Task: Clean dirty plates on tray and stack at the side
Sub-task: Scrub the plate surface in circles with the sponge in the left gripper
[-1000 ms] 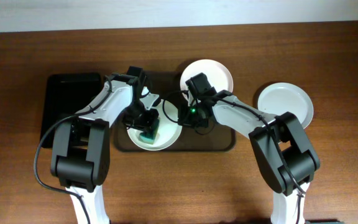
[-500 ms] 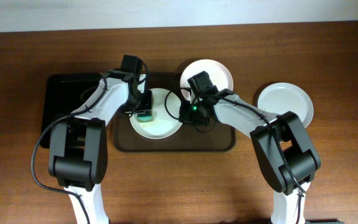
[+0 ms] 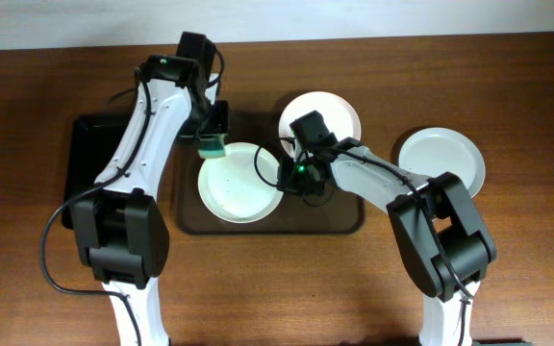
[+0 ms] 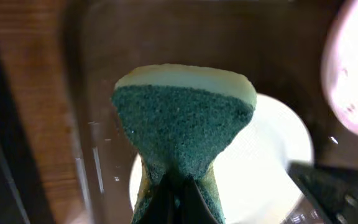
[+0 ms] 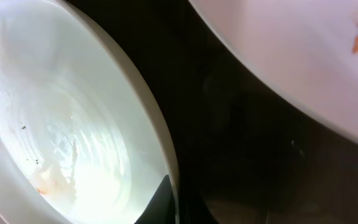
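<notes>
The left end effector (image 3: 214, 130) was closed tight on a sponge (image 3: 212, 146), green scouring face outward and pale yellow backing behind, the foam squeezed to a waist where the fingers bit it. It hung lifted above the rear left part of the tray (image 3: 339, 223), just over the back rim of the centre plate (image 3: 239, 187) and not touching it. That plate lay in the left half of the tray, so from the sponge the work surface lay down and toward the robot, a little to the right. The right end effector (image 3: 290, 174) was pinched shut on the same plate's right rim, apparently steadying it. The right wrist view showed a faint orange smear and dark specks in the dish, so I judged it not yet clean. The rear plate (image 3: 322, 117) sat at the tray's back edge, partly overhanging it, with brown spots near its rim. The side plate (image 3: 440, 161) rested on the counter (image 3: 508, 279) well to the right of the tray. A black tray (image 3: 99, 159) lay left of the brown one. The plates being round, no axis mattered; the tray's long side ran left to right. The left arm was the one placed to scrub, needing a short drop forward onto the dish.
</notes>
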Tool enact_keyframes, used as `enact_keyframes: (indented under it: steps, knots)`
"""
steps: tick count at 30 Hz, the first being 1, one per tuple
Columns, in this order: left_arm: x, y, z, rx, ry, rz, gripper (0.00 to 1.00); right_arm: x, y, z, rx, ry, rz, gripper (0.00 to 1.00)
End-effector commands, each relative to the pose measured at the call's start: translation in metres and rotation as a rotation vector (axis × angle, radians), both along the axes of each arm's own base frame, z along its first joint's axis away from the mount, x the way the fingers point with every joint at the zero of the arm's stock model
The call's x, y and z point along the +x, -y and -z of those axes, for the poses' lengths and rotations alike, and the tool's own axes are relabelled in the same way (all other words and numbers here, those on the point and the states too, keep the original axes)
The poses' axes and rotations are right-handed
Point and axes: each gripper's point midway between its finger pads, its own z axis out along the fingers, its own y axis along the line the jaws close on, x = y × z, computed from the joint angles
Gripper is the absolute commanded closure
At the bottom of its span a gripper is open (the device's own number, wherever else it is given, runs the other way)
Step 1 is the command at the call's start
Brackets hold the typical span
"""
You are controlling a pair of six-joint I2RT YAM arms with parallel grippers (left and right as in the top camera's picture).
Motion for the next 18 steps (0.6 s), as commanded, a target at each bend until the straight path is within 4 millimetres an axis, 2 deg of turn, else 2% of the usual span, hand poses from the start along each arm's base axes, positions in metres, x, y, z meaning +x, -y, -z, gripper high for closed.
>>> enact_keyframes:
  steps: [1, 3, 7, 10, 15, 18]
  knots:
    - [-0.02, 0.014, 0.006, -0.053, -0.078, 0.103, 0.99, -0.001, -0.003, 0.003, -0.003, -0.002, -0.017, 0.96]
    - [-0.032, 0.014, 0.018, -0.049, -0.129, 0.106, 0.99, -0.001, -0.003, 0.003, -0.003, -0.002, -0.017, 0.96]
    - [-0.06, 0.028, 0.05, -0.117, -0.233, 0.128, 0.99, -0.001, -0.003, 0.003, -0.003, -0.002, -0.016, 0.96]
    - [-0.067, 0.047, 0.066, -0.19, -0.235, 0.174, 0.99, -0.001, -0.003, 0.003, -0.002, -0.002, -0.016, 0.96]
    - [-0.068, 0.066, 0.067, -0.262, -0.225, 0.198, 0.99, -0.001, -0.003, 0.003, -0.003, -0.002, -0.016, 0.96]
    - [-0.067, 0.066, 0.068, -0.263, -0.223, 0.18, 0.99, -0.001, -0.003, 0.003, -0.003, -0.002, -0.017, 0.96]
